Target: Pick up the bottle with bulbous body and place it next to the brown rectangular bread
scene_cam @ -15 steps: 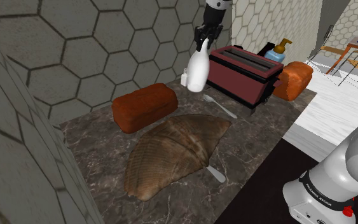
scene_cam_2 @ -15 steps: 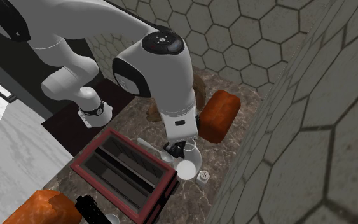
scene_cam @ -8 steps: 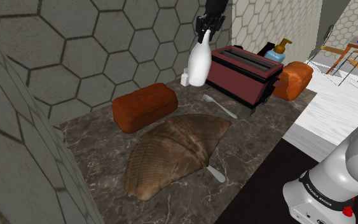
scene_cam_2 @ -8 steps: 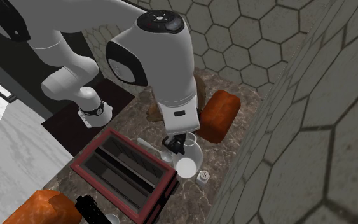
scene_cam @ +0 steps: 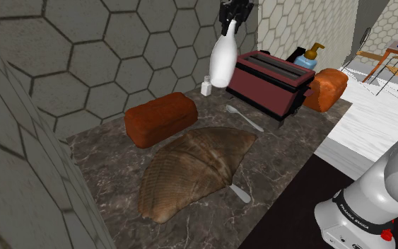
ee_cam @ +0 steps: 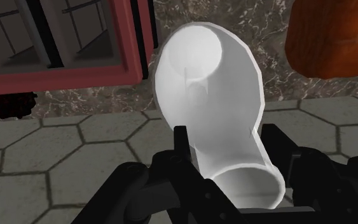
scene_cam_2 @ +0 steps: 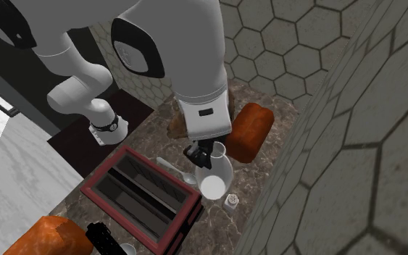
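A white bottle with a bulbous body [scene_cam: 222, 60] hangs in the air above the back of the marble counter, tilted a little. My black gripper [scene_cam: 232, 15] is shut on its neck from above. In the second exterior view the bottle [scene_cam_2: 217, 177] hangs under the gripper [scene_cam_2: 204, 153], between the toaster and the wall. In the wrist view the fingers [ee_cam: 181, 147] clasp the neck of the bottle [ee_cam: 209, 95]. The brown rectangular bread [scene_cam: 160, 118] lies on the counter towards the shoulder view's left of the bottle, also seen as the loaf [scene_cam_2: 249, 130] and the loaf [ee_cam: 333, 38].
A dark red toaster [scene_cam: 271, 81] stands just right of the bottle in the shoulder view. A small white shaker [scene_cam: 206, 87] stands by the hex-tiled wall. A brown ridged shell-shaped item [scene_cam: 194, 170], a spoon [scene_cam: 243, 118], a soap dispenser [scene_cam: 309, 56] and an orange loaf [scene_cam: 326, 88] also occupy the counter.
My gripper has risen with the bottle, lifting it well above the counter. The small shaker behind it has come into full view.
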